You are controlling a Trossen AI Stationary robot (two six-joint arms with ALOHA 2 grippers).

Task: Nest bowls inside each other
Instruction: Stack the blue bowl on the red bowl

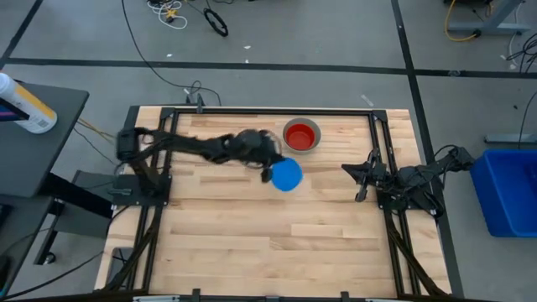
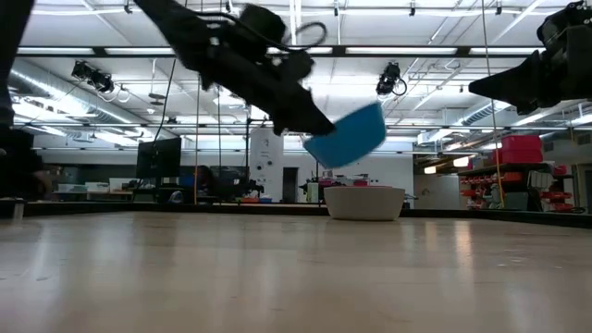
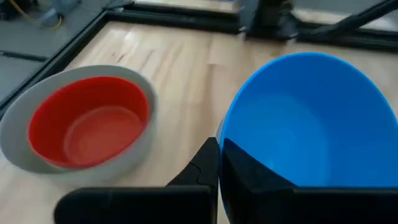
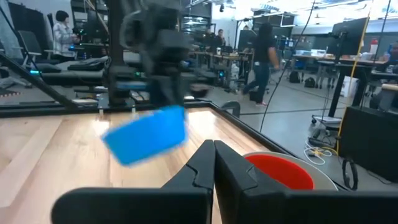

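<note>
While the high view shows the left gripper point(image 1: 270, 170) clamped on the blue bowl point(image 1: 287, 174), the grey bowl point(image 1: 315, 143) holding the red bowl point(image 1: 299, 135) sits just beyond it, toward the table's far edge. The right gripper point(image 1: 362, 176), pinched shut and empty, waits farther off.

From the low view, the blue bowl point(image 2: 347, 137) hangs tilted above the table, near the grey bowl point(image 2: 364, 202).

Seen from the left wrist, the fingers point(image 3: 249, 180) grip the blue rim beside the red bowl point(image 3: 90, 121).

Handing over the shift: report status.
Left end effector shut on light blue plastic bowl, airborne. Red plastic bowl nested in grey plastic bowl. Right end effector shut, idle.
</note>
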